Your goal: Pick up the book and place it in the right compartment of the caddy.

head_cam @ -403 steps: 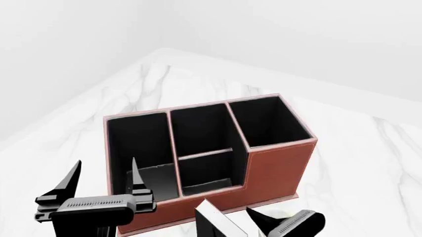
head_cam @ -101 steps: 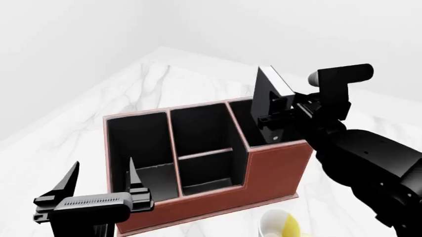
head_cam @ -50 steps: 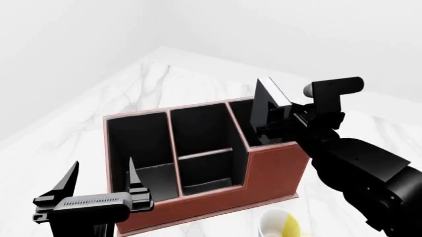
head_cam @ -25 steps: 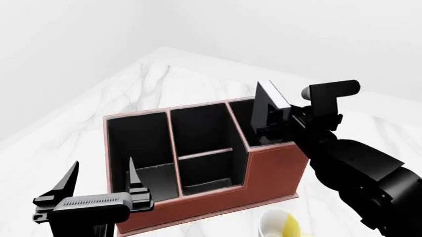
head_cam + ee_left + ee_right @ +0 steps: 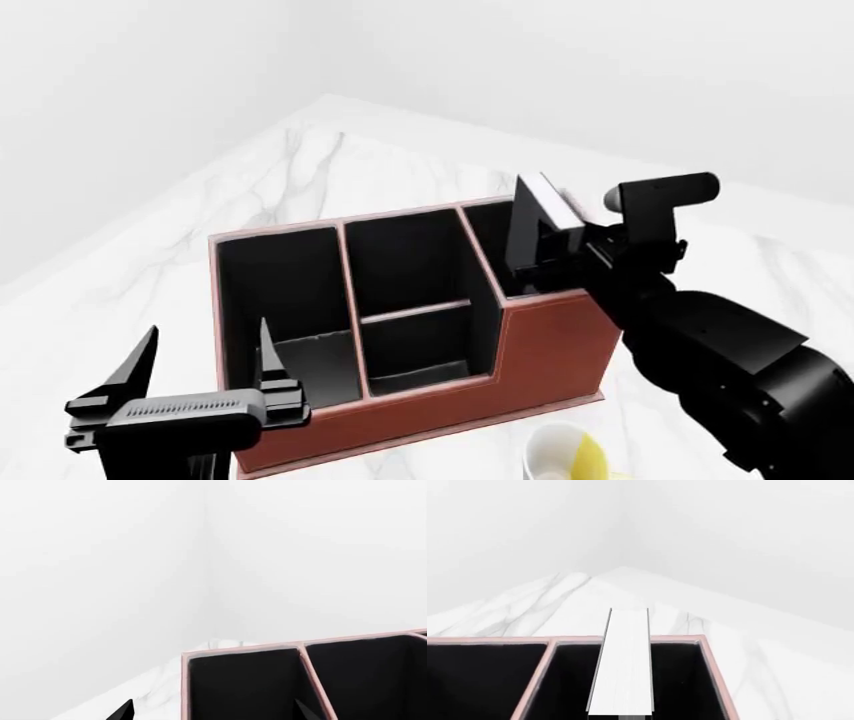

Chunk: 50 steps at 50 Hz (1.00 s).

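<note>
Book [image 5: 538, 215]: rigid hardcover, likely light, clamped across its covers by right pincer [image 5: 561, 262], upright, centre-right of frame, partly inside right compartment [image 5: 514, 255] of caddy [image 5: 534, 355]. Left pincer [image 5: 200, 400]: spread wide, empty.

A white marble counter [image 5: 334, 165] with faint grey veining fills the lower part of the head view, one corner pointing away from the camera. Plain white walls [image 5: 561, 70] rise behind it, meeting in a soft vertical corner (clearest in the left wrist view, where the seam runs down toward the counter's far edge). The light is even and diffuse, throwing only faint shadows on the marble.
</note>
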Available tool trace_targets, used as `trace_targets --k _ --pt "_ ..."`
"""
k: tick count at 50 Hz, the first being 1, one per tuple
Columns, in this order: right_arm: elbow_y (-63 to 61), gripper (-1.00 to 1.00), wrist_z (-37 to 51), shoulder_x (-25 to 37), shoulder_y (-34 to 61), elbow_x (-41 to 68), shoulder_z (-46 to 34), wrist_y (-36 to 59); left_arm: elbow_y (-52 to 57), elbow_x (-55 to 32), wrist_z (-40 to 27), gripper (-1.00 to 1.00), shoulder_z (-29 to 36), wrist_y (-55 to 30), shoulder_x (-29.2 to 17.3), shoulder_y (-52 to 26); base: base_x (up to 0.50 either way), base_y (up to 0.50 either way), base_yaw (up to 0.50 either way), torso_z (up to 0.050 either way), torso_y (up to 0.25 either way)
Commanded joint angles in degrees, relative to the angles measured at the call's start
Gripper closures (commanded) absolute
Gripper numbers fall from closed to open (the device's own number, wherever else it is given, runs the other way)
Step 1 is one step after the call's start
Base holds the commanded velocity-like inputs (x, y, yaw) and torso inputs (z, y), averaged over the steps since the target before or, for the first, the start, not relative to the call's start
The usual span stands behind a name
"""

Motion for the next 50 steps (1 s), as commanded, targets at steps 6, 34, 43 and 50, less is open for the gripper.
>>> trace_targets --k 6,34,43,50 --pt "-0.3 1.0 -0.7 -0.1 0.0 -2.2 0.8 -0.7 -0.1 -0.1 -0.2 -1.0 0.1 0.1 -0.1 -0.1 0.0 0.0 0.0 0.0 0.0" --pt "1.7 1.0 -1.7 -0.6 -0.6 -2.8 0.4 -2.1 0.2 -0.3 -0.6 -1.0 0.3 0.1 -0.4 0.0 0.0 0.0 0.0 0.0 0.001" --pt "2.3 1.0 -2.0 -0.7 -0.8 -3.0 0.2 -2.5 0.2 -0.4 -0.7 -1.0 0.3 0.1 -0.4 0.0 0.0 0.0 0.0 0.001 0.002" --pt "2.6 1.0 -2.1 -0.8 -1.0 -3.0 0.1 -2.6 0.2 -0.5 -0.7 -1.0 0.3 0.2 -0.5 0.0 0.0 0.0 0.0 0.0 0.0"
